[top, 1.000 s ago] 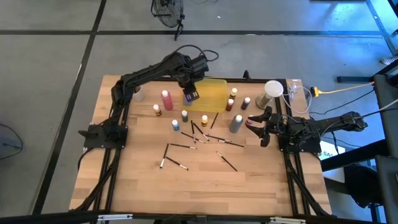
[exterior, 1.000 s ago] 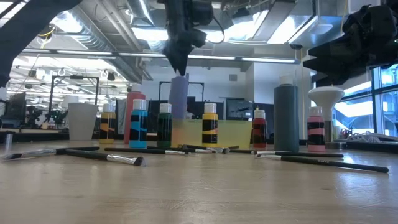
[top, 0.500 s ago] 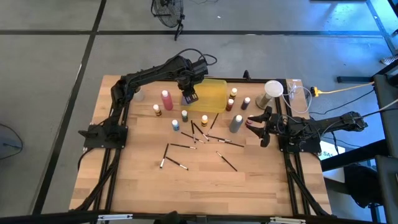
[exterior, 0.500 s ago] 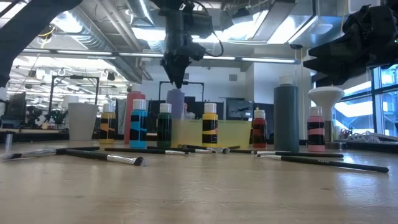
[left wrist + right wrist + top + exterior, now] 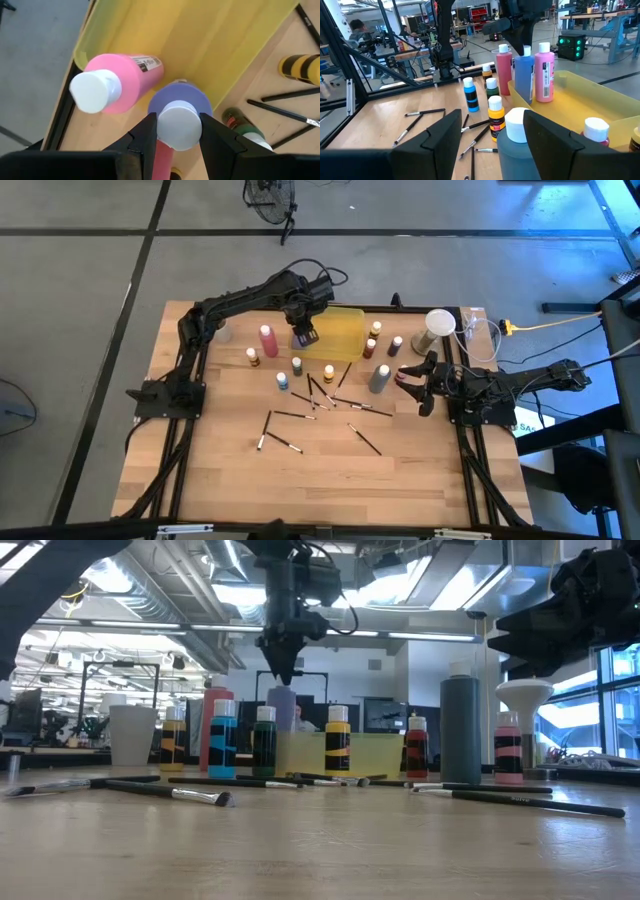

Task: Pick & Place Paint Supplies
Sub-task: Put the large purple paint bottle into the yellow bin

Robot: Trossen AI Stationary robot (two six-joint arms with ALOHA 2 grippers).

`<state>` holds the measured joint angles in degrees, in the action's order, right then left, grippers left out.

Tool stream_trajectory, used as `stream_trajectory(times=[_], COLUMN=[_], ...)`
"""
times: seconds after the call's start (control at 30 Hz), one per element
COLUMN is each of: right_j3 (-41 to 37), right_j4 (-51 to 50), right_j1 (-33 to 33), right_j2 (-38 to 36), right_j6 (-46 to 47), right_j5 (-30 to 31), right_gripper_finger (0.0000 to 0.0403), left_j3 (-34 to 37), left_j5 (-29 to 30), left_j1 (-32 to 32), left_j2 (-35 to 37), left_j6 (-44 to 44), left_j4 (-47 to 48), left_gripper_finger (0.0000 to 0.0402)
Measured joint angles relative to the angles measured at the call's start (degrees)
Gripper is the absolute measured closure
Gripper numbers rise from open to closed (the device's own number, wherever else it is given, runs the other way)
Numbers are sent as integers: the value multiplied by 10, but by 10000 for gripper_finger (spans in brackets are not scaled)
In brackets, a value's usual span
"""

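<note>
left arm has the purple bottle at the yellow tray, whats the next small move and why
Probably open the left gripper and lift straight up. Its fingers clamp the white cap of the purple bottle, which stands upright inside the yellow tray beside a pink bottle, so it looks placed.

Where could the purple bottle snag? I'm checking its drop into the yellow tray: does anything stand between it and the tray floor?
Nothing visible does. The left tool grips the purple bottle by its white cap at the yellow tray's edge. A pink bottle stands close beside it in the tray, not under it.
</note>
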<state>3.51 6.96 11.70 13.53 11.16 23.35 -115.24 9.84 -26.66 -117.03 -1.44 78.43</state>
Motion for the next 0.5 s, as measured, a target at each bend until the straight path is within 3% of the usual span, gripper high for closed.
stream_trajectory(times=[0.23,0.5], right_j3=[0,0], right_j4=[0,0], right_j1=[0,0], right_j2=[0,0], right_j6=[0,0], right_j5=[0,1], right_gripper_finger=[188,188], left_j3=[-1,-1], left_j5=[18,17], left_j1=[1,11], left_j2=[0,0], left_j6=[-3,13], left_j4=[23,24], left_gripper_finger=[250,265])
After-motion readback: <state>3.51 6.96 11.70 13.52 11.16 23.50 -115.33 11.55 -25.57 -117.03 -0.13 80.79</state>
